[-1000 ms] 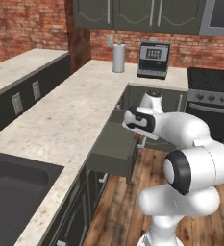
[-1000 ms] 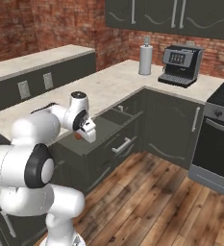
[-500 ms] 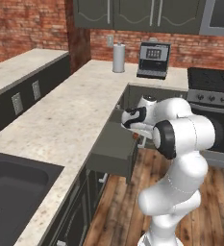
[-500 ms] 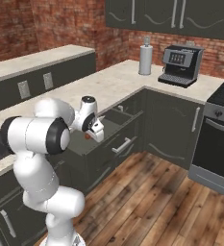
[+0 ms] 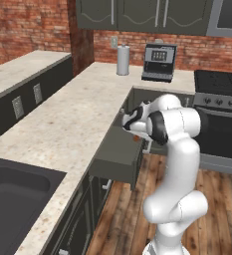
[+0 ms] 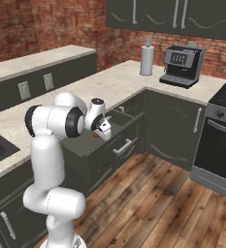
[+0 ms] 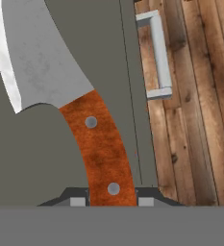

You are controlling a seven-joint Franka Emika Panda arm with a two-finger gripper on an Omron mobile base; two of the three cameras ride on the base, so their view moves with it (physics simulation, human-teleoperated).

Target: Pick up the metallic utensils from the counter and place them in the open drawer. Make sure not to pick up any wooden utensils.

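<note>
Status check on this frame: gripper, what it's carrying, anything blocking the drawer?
Gripper shut on a knife, grey blade with orange-brown riveted handle. Held over the open drawer. Nothing seen in the way.

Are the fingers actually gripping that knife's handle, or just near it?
Touching. In the hand view the knife's orange-brown handle runs down between the two fingers, one pressed to each side, no gap visible.

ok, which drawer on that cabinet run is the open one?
The open drawer under the gripper holding the cleaver: it juts out past the counter edge, inside showing. The other drawer fronts sit flush.
</note>
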